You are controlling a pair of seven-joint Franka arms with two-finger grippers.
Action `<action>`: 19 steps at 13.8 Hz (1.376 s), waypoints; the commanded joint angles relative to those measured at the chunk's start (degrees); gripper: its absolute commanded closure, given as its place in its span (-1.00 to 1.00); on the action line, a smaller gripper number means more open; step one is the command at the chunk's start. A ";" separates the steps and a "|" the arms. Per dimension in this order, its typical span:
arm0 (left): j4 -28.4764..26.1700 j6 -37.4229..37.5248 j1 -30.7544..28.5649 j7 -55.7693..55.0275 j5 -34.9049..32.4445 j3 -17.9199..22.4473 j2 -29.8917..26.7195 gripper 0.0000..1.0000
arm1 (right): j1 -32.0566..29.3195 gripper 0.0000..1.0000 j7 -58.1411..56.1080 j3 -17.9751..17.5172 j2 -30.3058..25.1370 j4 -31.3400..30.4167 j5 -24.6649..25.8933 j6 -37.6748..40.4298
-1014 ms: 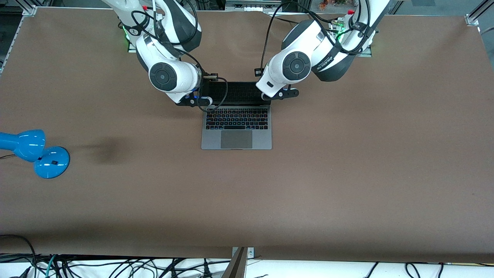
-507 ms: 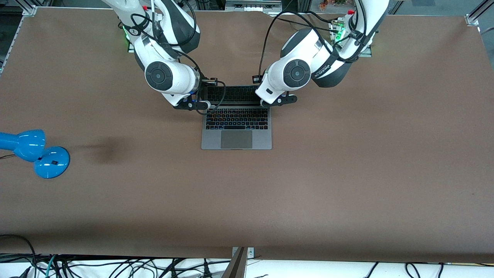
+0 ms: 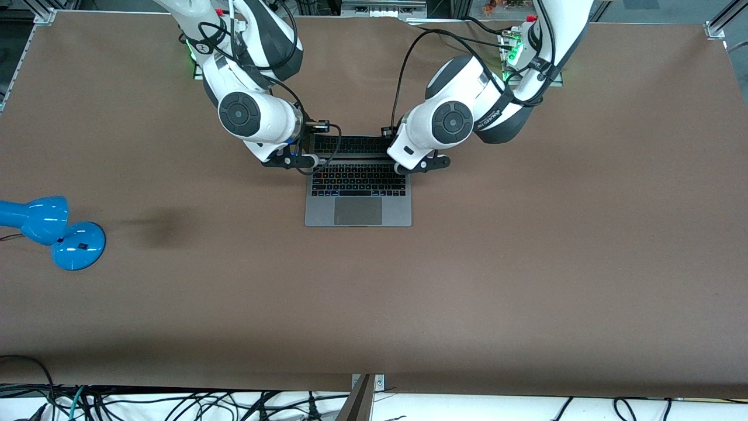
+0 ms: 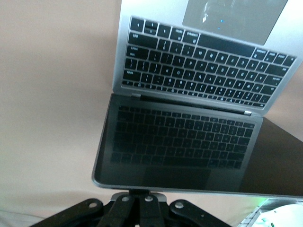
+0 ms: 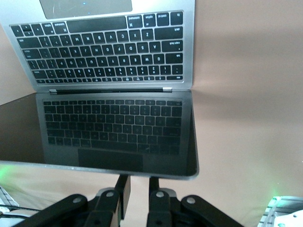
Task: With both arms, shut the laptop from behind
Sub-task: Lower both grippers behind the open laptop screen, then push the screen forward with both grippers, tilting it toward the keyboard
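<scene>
The laptop lies open in the middle of the table, its keyboard facing up. Its dark screen leans forward over the keyboard and mirrors the keys. My left gripper is at the top edge of the lid, at the corner toward the left arm's end. In the left wrist view the left gripper is shut, with its tips touching that edge. My right gripper is at the lid's other top corner. In the right wrist view the right gripper shows a small gap with nothing in it, and its tips are tucked under the lid's edge.
A blue desk lamp stands on the brown table toward the right arm's end. Loose cables lie along the edge nearest the front camera.
Both grippers have moved toward the front camera with the lid's top edge. The screen has tipped further down over the keyboard.
</scene>
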State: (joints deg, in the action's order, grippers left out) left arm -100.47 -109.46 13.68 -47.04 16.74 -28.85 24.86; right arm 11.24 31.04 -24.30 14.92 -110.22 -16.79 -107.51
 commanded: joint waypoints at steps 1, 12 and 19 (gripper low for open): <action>2.82 0.30 -0.15 -0.07 -2.59 0.02 1.68 1.00 | -0.43 0.53 -0.54 -0.22 -0.07 -0.34 0.71 -1.30; 4.93 0.30 -0.15 0.28 -4.08 1.69 4.32 1.00 | -1.40 0.78 -4.05 2.85 1.96 -0.26 0.80 -7.89; 8.09 0.30 -0.06 0.28 -5.58 2.48 7.39 1.00 | -1.31 0.96 -7.65 4.70 3.63 -0.25 0.80 -10.79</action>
State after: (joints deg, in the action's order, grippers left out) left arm -95.18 -109.61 13.55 -46.97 12.87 -26.18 29.87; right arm 10.23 25.41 -20.07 17.82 -110.29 -16.64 -116.71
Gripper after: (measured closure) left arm 0.991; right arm 0.978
